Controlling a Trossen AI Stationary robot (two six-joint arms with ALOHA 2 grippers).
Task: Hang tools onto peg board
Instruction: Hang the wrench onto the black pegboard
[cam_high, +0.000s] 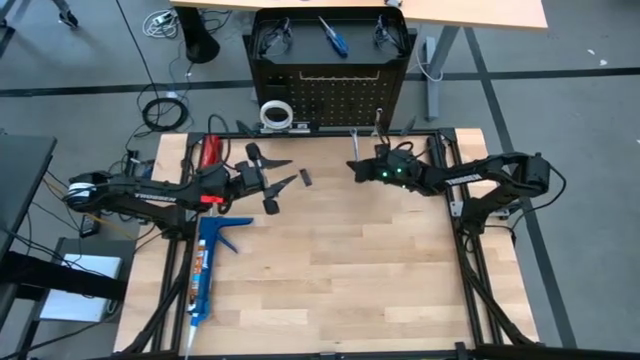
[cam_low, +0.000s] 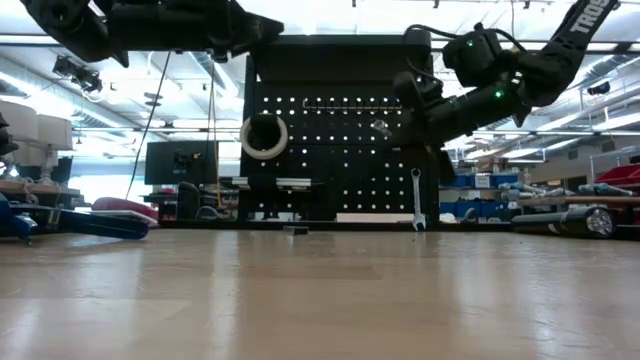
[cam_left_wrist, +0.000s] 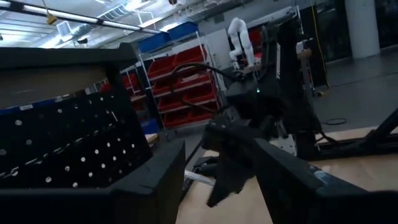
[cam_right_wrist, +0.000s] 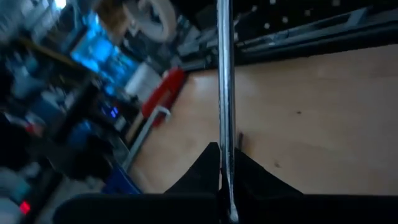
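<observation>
The black peg board (cam_high: 325, 90) stands upright at the table's far edge. A white tape roll (cam_low: 264, 136) hangs on its face. One silver wrench (cam_low: 416, 200) hangs low on it. Two safety glasses (cam_high: 272, 35) (cam_high: 390, 35) and a blue-handled screwdriver (cam_high: 333, 38) show at its top. My right gripper (cam_high: 357, 168) is shut on a second silver wrench (cam_high: 354, 146), raised just in front of the board. My left gripper (cam_high: 275, 180) is open and empty, raised left of centre. A small black piece (cam_high: 306, 178) lies on the table between them. My right gripper pinches the wrench's shaft near one end (cam_right_wrist: 227, 168) between its two fingers. The wrench sticks out crosswise to the fingers, toward the peg board. It is lifted clear of the table.
A long blue caulking gun (cam_high: 205, 265) lies on the table's left side. A red-handled tool (cam_high: 209, 152) lies at the far left, near my left arm. The near half of the wooden tabletop (cam_high: 350, 290) is bare except for the caulking gun.
</observation>
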